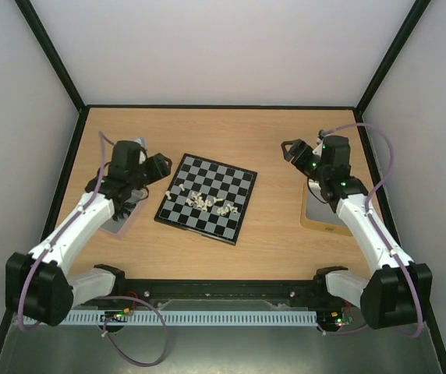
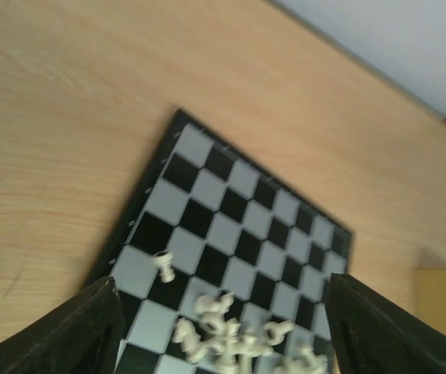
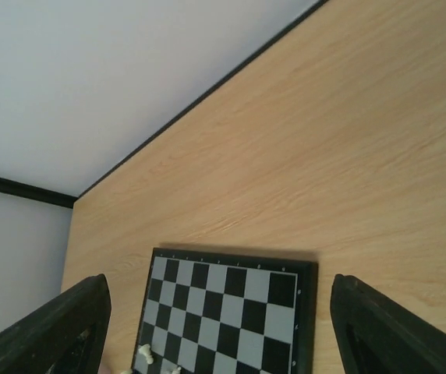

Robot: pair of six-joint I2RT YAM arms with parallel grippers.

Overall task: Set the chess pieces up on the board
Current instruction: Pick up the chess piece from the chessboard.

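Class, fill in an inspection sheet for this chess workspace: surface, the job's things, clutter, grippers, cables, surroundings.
Surface: light wooden table.
Job's things: board lies at an angle mid-table; cream chess pieces heaped on its near rows, none set up; black pieces in the left tray.
Clutter: left tray under the left arm, right tray under the right arm.
Grippers: left gripper open, empty, by the board's left edge; right gripper open, empty, right of the board.
Cables: purple cables run along both arms; one loops at the near edge.
Surroundings: white walls, black frame.
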